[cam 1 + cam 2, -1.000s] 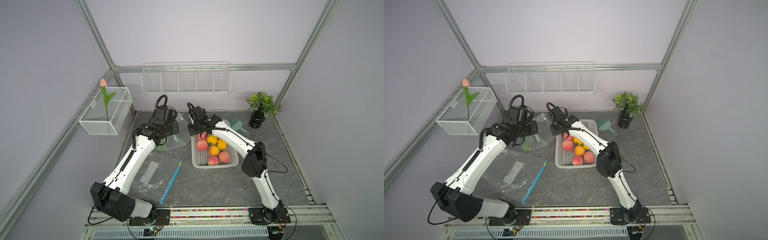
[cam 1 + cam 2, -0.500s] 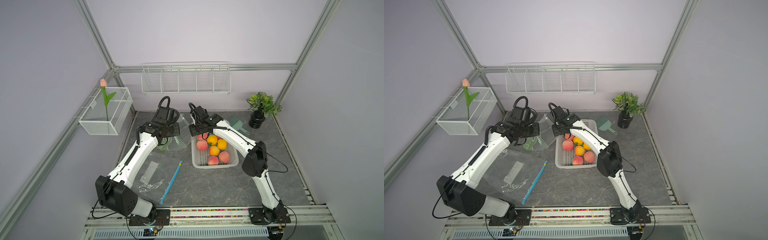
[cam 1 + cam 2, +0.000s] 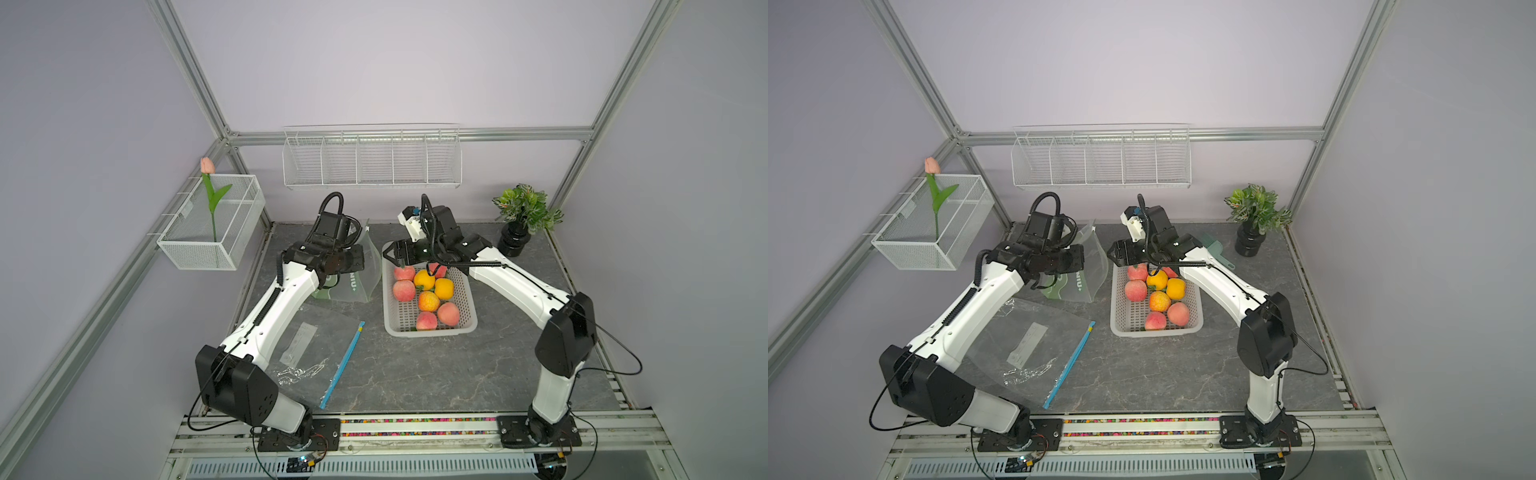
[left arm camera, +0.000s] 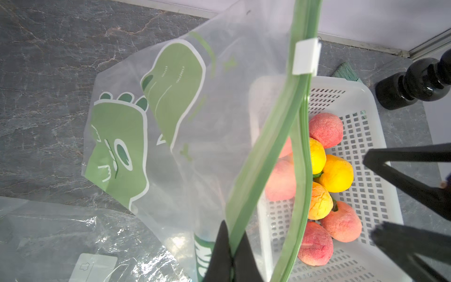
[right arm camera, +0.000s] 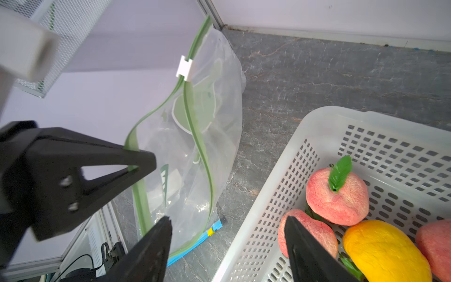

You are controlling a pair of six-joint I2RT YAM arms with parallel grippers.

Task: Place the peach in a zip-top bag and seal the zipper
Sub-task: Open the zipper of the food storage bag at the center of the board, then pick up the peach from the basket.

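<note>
Subject of inspection: peaches in the white perforated basket point(image 3: 432, 331), none yet bagged. We count five pink peaches and three yellow-orange fruit, eight pieces in all, spread along the basket's length.

The peach point(image 3: 404, 273) at the far-left corner lies closest to the right gripper point(image 3: 390, 259), whose fingers stand spread with nothing between them, poised above that corner.

The left gripper point(image 4: 231, 241) is clenched on the green zipper strip of the printed zip-top bag point(image 4: 185, 122), holding it upright just left of the basket. The bag's mouth gapes partway, and its one white slider point(image 4: 306, 57) sits toward the far end of the strip.

We count two bags. The second, a clear bag with a blue zipper point(image 3: 307, 345), lies flat on the near-left tabletop, untouched.

Handling assessment: the peach skin looks matte and rough, so we expect good friction. We judge it light and slightly yielding, though round enough to roll against its neighbours. We advise taking it across its widest part, from above. The bag film is thin, limp and likely slick, and only the zipper strip offers a firm hold.
</note>
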